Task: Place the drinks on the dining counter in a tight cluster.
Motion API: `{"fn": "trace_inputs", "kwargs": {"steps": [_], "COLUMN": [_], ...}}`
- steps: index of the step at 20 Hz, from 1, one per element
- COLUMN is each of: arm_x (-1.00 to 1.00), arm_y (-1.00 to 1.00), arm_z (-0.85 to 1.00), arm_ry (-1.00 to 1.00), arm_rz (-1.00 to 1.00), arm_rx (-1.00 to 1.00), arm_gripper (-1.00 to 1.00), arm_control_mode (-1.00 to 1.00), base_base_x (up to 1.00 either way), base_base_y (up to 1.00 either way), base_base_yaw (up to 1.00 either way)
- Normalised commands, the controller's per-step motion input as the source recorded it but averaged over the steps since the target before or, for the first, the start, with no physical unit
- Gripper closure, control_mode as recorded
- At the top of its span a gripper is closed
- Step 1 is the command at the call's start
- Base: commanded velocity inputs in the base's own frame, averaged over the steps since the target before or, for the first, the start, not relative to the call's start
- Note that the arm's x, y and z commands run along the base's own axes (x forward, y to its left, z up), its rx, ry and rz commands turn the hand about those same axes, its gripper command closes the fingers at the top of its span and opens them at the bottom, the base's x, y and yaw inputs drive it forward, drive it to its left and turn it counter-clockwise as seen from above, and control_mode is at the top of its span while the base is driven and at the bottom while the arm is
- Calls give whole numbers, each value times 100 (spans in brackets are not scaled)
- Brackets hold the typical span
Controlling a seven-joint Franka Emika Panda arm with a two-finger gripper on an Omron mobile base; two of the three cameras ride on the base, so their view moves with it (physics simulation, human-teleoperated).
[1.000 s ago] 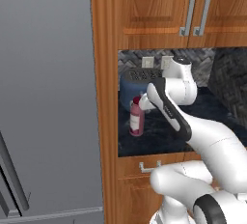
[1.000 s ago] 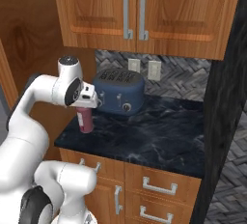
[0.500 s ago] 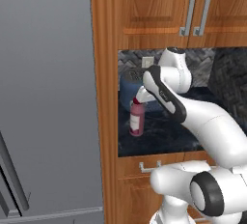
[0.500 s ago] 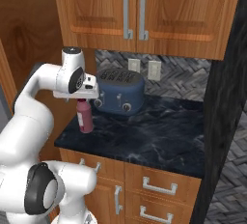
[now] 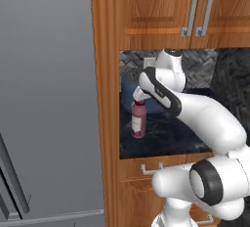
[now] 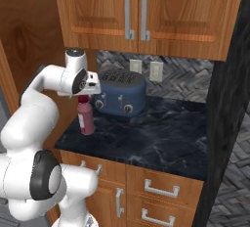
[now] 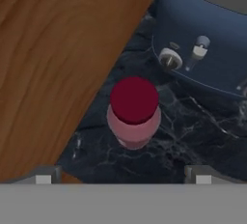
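One of the drinks, a tall maroon bottle (image 5: 138, 123) (image 6: 86, 118) with a red cap and a pale label, stands upright at the left end of a small dark counter (image 6: 161, 138). My gripper (image 5: 139, 95) (image 6: 84, 97) hangs straight above its cap, pointing down. In the hand view the red cap (image 7: 134, 103) sits centred between my two fingertips, and the gripper (image 7: 123, 177) is open and wide apart, touching nothing. The dining counter is out of view.
A blue toaster (image 6: 119, 94) (image 7: 207, 39) stands close to the right of the bottle, against the backsplash. A wooden cabinet side (image 5: 105, 99) (image 7: 58, 49) walls the bottle's left. Upper cabinets (image 6: 141, 11) hang overhead. A grey fridge (image 5: 44, 99) stands further left.
The hand has risen from the bottle's top and now sits directly over the bottle's cap. The jaws stayed open. The bottle has not moved.
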Motion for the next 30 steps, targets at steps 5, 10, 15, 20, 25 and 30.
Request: {"fn": "trace_inputs", "kwargs": {"steps": [5, 10, 15, 20, 25, 30], "arm_x": [28, 2, 10, 25, 31, 13], "arm_y": [0, 1, 3, 10, 15, -2], "arm_z": [2, -2, -20, -5, 0, 0], "arm_ry": [2, 8, 9, 3, 7, 5], "arm_rz": [19, 3, 0, 2, 3, 0], "arm_rx": [-3, -9, -2, 0, -5, -1], "arm_gripper": [-100, -100, -100, -100, -100, -100], "arm_control_mode": [-100, -100, -100, -100, -100, -100], "base_base_x": [0, 0, 0, 0, 0, 0], "base_base_y": [0, 0, 0, 0, 0, 0], "base_base_yaw": [0, 0, 0, 0, 0, 0]}}
